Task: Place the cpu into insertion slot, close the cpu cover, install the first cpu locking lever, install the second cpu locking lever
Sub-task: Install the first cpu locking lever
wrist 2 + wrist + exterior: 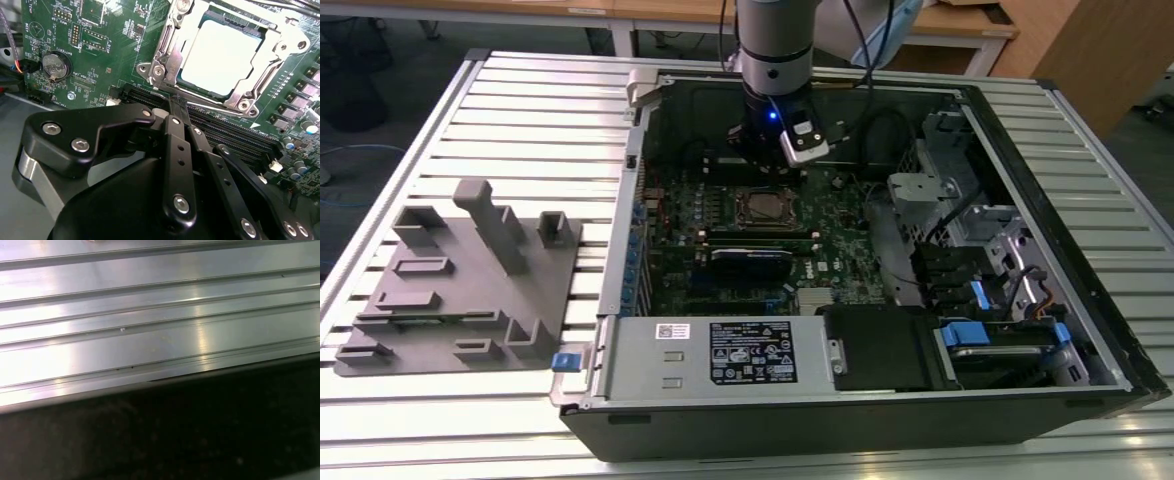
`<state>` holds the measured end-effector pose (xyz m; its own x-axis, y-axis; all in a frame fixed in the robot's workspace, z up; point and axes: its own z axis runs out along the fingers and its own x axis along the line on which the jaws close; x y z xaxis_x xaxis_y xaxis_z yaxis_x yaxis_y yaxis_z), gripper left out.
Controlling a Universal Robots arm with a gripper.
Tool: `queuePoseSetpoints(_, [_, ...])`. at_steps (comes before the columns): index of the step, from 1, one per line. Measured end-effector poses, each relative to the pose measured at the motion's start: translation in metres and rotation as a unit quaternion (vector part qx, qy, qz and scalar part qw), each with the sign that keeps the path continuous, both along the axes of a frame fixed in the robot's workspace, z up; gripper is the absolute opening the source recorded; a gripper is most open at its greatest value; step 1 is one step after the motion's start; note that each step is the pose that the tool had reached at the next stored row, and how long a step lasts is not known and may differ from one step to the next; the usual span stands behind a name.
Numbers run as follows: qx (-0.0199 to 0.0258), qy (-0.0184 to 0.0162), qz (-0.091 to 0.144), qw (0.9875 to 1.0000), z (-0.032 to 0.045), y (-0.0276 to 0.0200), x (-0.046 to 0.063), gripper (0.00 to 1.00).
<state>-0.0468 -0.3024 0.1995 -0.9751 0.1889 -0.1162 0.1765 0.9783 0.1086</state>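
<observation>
The cpu (225, 55) lies flat in the insertion slot (761, 207), its bright silvery top showing through the window of the cpu cover (167, 47). The cover is down around the chip. A thin metal locking lever (212, 104) runs along the socket's edge nearest my fingers. My gripper (175, 106) is shut, its black fingertips together just beside that edge, close to the lever; I cannot tell whether they touch it. In the exterior view my gripper (782, 150) hangs inside the open computer case, just beyond the socket.
Long black slots (235, 135) run next to the socket under my fingers. A coin cell (54, 65) sits on the green board. A black card (750, 260), a power supply (720, 350) and drive bays (987, 260) crowd the case. A grey fixture (467, 270) stands on the ribbed table (150, 315).
</observation>
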Motion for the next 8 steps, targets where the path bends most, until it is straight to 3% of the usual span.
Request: queuePoseSetpoints(8, [0.0029,-0.0044,-0.005,1.0000,-0.0002,0.0000,-0.0008,0.11])
